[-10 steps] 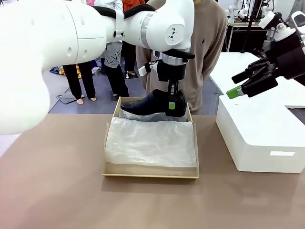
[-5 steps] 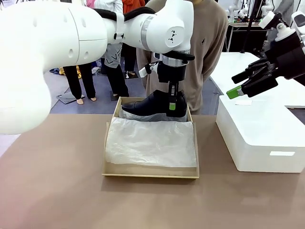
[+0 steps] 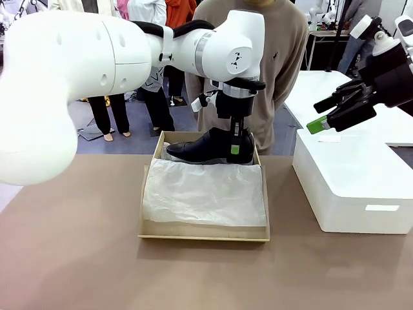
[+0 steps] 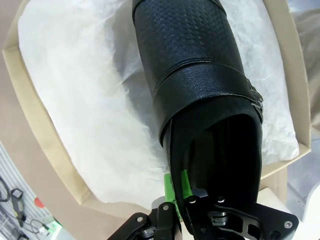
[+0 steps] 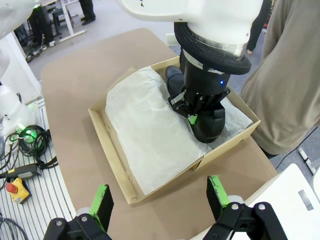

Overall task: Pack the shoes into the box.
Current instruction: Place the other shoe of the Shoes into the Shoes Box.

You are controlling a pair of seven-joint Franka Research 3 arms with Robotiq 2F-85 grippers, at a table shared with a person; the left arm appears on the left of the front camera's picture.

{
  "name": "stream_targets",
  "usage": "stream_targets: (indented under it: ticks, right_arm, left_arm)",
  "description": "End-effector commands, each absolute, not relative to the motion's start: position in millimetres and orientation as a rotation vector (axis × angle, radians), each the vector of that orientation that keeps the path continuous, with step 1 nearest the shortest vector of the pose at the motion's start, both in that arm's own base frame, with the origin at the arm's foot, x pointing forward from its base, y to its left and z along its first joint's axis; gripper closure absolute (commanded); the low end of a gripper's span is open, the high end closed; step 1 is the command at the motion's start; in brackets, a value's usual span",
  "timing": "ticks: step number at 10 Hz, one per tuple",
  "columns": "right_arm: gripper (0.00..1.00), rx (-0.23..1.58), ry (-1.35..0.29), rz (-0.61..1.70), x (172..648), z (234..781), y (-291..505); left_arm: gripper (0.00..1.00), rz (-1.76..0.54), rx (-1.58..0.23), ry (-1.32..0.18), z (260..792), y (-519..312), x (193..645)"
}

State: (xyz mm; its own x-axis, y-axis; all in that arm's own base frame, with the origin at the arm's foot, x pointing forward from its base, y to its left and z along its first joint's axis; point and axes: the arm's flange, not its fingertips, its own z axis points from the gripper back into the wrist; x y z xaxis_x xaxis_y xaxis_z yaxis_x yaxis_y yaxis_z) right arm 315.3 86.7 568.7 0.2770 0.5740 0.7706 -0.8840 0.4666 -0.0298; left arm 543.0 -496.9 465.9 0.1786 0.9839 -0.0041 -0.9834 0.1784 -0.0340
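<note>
Shoebox (image 3: 204,233) of tan card sits mid-table, with white tissue paper (image 3: 203,194) covering its near part. At its far end one black shoe (image 3: 193,148) lies low over the paper, toe toward the robot's left, and the left gripper (image 3: 237,147) is clamped tight on its heel rim. To the right, the right gripper (image 3: 317,115) hangs wide open and empty above a white box (image 3: 355,187). A person (image 3: 287,58) stands beyond the table.

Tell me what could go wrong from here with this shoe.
The left fingers pinch the shoe only at its heel rim, so it might tip or slip on release.
The loose tissue paper in the box could bunch under it and leave it crooked.
The person stands right behind the box, close to the arm.
</note>
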Motion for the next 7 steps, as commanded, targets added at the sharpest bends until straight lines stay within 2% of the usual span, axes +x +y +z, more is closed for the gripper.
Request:
stream_targets:
  ticks: [1, 7]
  right_arm:
    - [0.00, 0.473, -0.826, 1.046, 318.8, 568.1, 86.5]
    - [0.00, 0.473, -0.826, 1.046, 318.8, 568.1, 86.5]
  left_arm:
    - [1.00, 1.445, -0.017, -0.098, 468.0, -500.4, 546.3]
    - [1.00, 1.447, -0.009, -0.068, 450.0, -503.0, 552.7]
